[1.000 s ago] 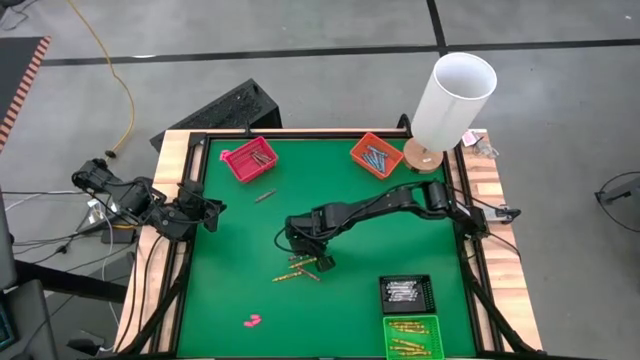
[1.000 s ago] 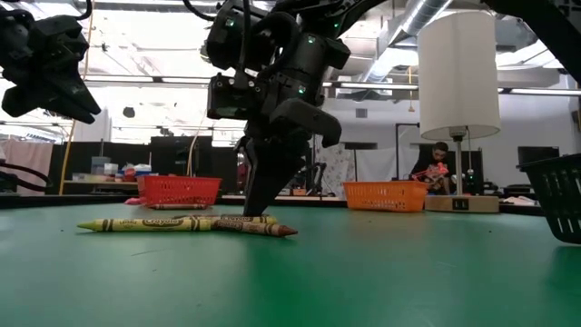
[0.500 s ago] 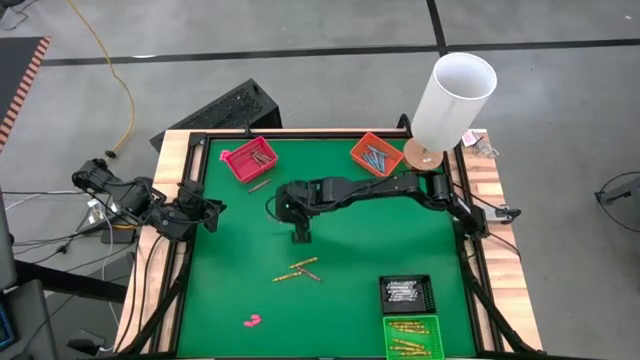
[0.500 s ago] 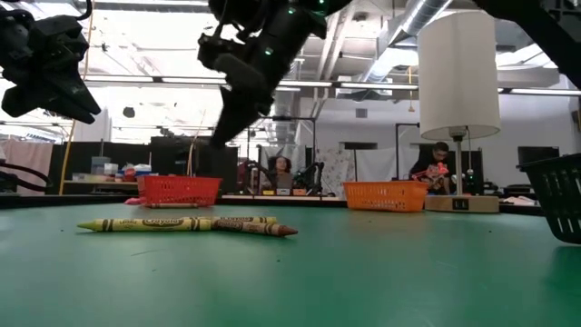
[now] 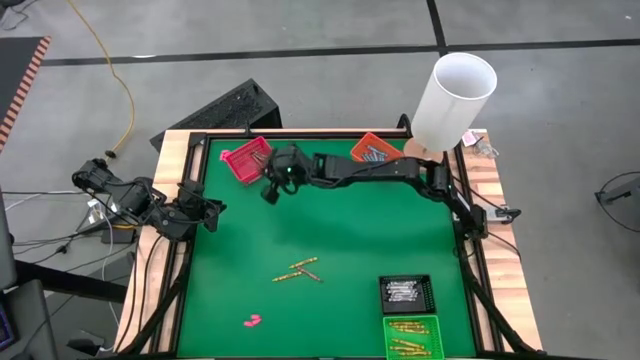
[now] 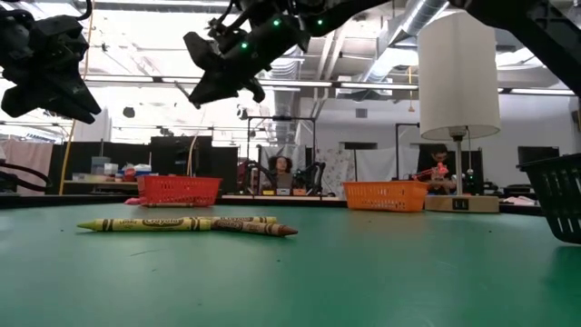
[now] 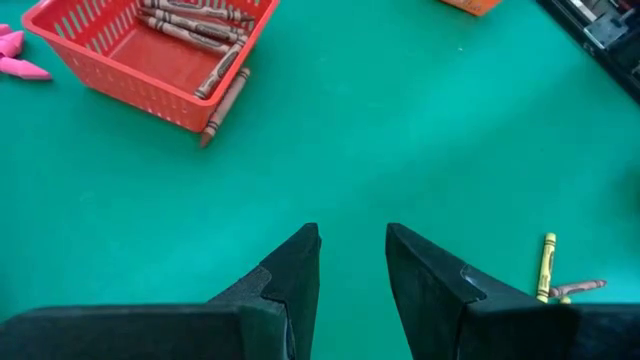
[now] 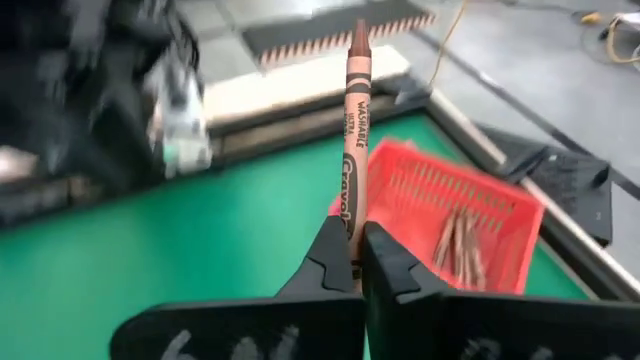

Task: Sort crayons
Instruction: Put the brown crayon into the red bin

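High view shows the right gripper (image 5: 268, 190) reached far across the green counter (image 5: 380, 235), hanging just beside the red basket (image 5: 247, 158). Its wrist camera shows the jaws pinched tight on a brown crayon (image 8: 352, 150), which stands up between the fingertips with its tip pointing away from the gripper; the red basket (image 8: 455, 222) lies right behind it with several reddish-brown crayons (image 8: 457, 240) inside.

Well away from the red basket, toward the middle of the counter, a few loose crayons (image 5: 299, 270) lie together; the low view shows them as yellow-green ones (image 6: 145, 222) and a brown one (image 6: 257, 229) lying flat, overlapping. One more brown crayon (image 7: 224, 104) lies on the counter touching the red basket's outer wall.

Just inside the counter's edge, on the red basket's side, waits the left gripper (image 7: 352, 262), its jaws parted with nothing between them.
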`<state>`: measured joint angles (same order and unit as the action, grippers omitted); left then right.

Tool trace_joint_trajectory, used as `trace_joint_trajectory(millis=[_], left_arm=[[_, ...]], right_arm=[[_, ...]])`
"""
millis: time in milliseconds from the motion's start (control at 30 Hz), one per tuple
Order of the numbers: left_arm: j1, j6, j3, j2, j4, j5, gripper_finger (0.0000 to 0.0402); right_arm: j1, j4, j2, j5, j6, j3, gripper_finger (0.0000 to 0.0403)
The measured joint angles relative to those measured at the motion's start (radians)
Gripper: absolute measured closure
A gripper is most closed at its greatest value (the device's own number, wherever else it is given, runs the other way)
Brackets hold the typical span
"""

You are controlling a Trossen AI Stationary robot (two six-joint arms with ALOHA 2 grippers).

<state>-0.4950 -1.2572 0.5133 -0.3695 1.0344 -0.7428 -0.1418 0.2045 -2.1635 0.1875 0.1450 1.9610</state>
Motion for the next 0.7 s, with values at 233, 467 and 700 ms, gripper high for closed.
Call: trace_joint_trajectory(millis=[233, 467, 700], left_arm=[[0.0, 0.0, 0.0, 0.0, 0.0, -0.003, 0.0295], [0.0, 0.0, 0.0, 0.0, 0.001, -0.006, 0.0295], [0.0, 0.0, 0.0, 0.0, 0.006, -0.003, 0.0295]], right_arm=[[-0.057, -0.116, -0.001, 0.056, 0.042, 0.001, 0.04], [-0.129, -0.211, -0.038, 0.076, 0.169, 0.003, 0.04], [-0.152, -0.24, -0.118, 0.061, 0.249, 0.002, 0.04]])
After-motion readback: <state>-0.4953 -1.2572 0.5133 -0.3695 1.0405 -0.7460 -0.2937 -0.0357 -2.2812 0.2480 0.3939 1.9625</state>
